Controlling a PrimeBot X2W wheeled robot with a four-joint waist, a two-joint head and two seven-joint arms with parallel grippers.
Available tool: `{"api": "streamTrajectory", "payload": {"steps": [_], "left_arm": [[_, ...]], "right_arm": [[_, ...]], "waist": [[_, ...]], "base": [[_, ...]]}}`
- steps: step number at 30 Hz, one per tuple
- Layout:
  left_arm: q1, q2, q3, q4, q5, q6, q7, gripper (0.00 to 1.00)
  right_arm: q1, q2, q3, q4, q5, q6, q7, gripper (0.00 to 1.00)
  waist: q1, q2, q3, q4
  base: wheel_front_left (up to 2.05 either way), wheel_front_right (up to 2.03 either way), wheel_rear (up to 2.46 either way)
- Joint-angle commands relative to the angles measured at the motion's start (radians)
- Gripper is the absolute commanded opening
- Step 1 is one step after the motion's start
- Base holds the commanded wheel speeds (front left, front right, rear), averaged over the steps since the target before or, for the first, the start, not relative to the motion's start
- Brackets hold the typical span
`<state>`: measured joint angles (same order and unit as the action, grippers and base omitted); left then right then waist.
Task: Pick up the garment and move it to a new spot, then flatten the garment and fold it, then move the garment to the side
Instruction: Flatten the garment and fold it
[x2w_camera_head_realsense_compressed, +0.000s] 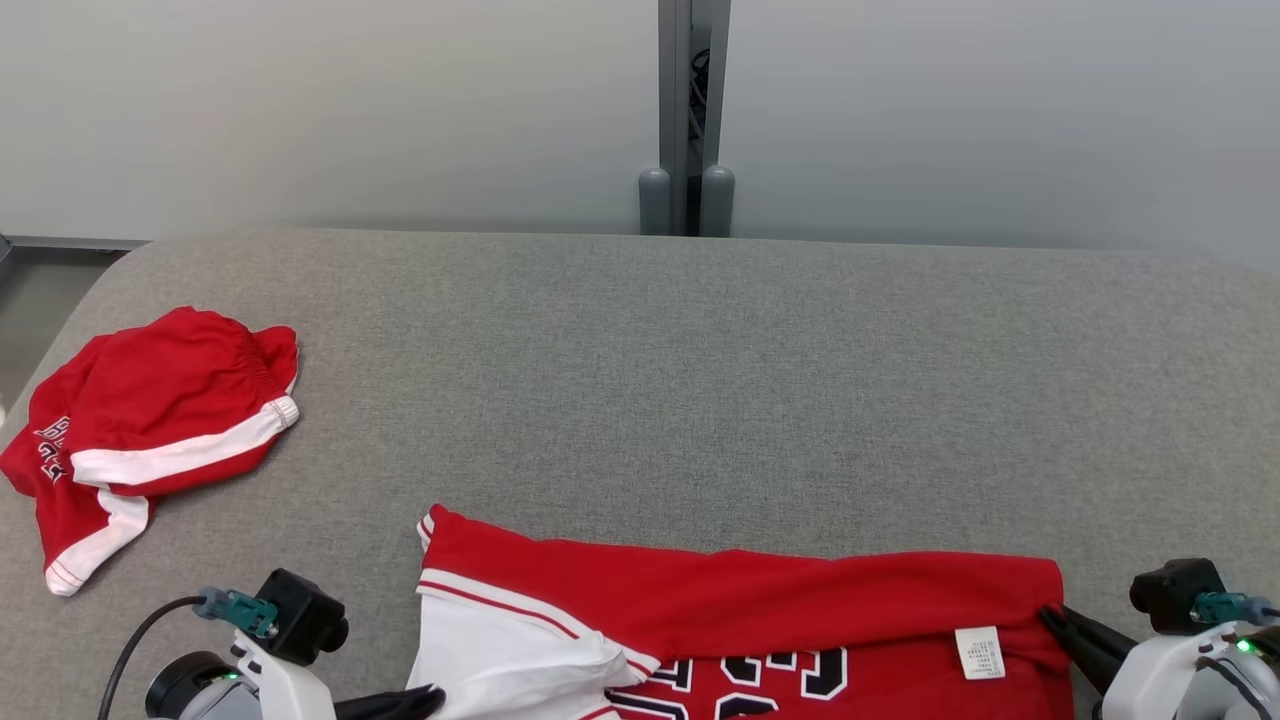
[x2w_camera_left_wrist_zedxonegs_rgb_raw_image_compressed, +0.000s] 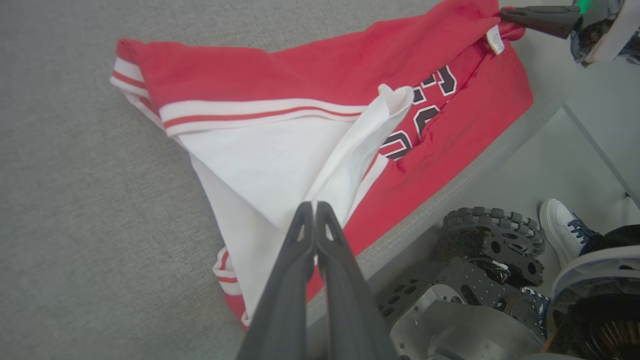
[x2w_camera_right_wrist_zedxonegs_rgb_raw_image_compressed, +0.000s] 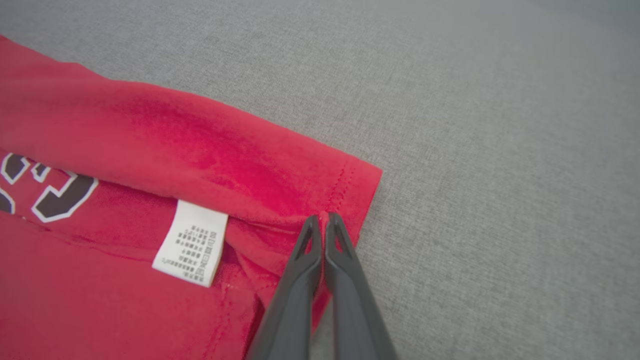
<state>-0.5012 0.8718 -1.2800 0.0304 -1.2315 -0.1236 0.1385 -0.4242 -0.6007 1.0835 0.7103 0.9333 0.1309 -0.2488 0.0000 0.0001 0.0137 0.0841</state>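
Jersey gripped at both ends at the near edge of the surface

Head view: the red garment (x2w_camera_head_realsense_compressed: 740, 610) lies bunched along the front of the grey surface (x2w_camera_head_realsense_compressed: 700, 380), well apart from the red shorts (x2w_camera_head_realsense_compressed: 150, 420) at far left. The left claw (x2w_camera_head_realsense_compressed: 425, 695) reaches in low from the lower left and the right claw (x2w_camera_head_realsense_compressed: 1048, 613) from the lower right. Left wrist view: the left claw is clenched on a fold of the white side panel (x2w_camera_left_wrist_zedxonegs_rgb_raw_image_compressed: 260, 165), the cloth tenting up toward its tips. Right wrist view: the right claw, angled low over the surface, is clenched on the stitched hem corner just beside the care label (x2w_camera_right_wrist_zedxonegs_rgb_raw_image_compressed: 190, 242). Flattening would likely go best with both arms drawing apart evenly, carrying the cloth away from the edge and keeping it taut.
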Motion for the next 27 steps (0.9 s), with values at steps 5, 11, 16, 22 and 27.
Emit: {"api": "streamTrajectory", "payload": {"steps": [5,11,16,22,27], "left_arm": [[0.018,0.007,0.002,0.0,0.018,-0.008,0.021,0.0],[0.014,0.009,0.002,0.012,0.027,-0.007,0.02,0.0],[0.015,0.006,0.002,0.014,0.027,-0.008,0.028,0.0],[0.027,-0.006,0.002,0.018,0.061,-0.009,0.06,0.0],[0.035,-0.026,0.002,0.03,0.07,-0.009,0.058,0.0]], "right_arm": [[-0.045,-0.052,0.09,-0.042,0.112,0.0,0.049,0.0],[-0.075,-0.093,0.144,-0.082,0.213,0.0,0.051,0.0],[-0.087,-0.114,0.174,-0.112,0.261,0.0,0.071,0.0],[-0.077,-0.12,0.188,-0.13,0.338,0.0,0.124,0.0],[-0.08,-0.13,0.194,-0.147,0.364,0.0,0.157,0.0]], "waist": [[0.0,-0.0001,-0.006,-0.002],[0.0,-0.0001,-0.01,0.002],[0.0,-0.0001,-0.011,0.003],[0.0,-0.0001,-0.011,0.003],[0.0,-0.0001,-0.01,0.002]], "base": [[0.0,0.0,0.0],[0.0,0.0,0.0],[0.0,0.0,0.0],[0.0,0.0,0.0],[0.0,0.0,0.0]]}}
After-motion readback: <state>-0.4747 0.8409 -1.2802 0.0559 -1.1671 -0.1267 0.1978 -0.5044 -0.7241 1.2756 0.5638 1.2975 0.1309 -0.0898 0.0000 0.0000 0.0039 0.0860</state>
